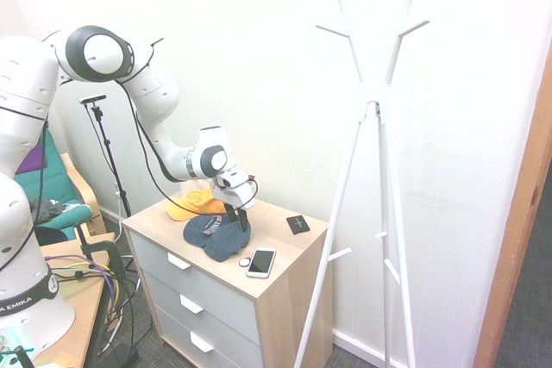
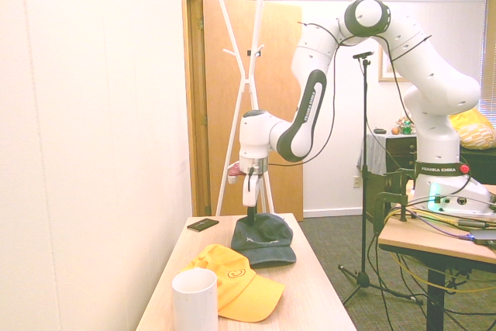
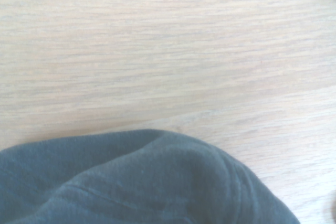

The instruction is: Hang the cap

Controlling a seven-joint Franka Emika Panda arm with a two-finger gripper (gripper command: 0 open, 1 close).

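With the navy baseball cap [image 1: 226, 237] lying on the wooden dresser top [image 1: 289, 252], the gripper [image 1: 242, 220] should pinch its crown edge squarely before lifting; the claw stands partly open, but whether it has fabric cannot be told.

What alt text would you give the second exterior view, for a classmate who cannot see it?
A white robot arm reaches down with its gripper at a dark blue cap on a wooden dresser. Nearer the camera are a yellow cap and a white mug; behind stands a white coat rack.
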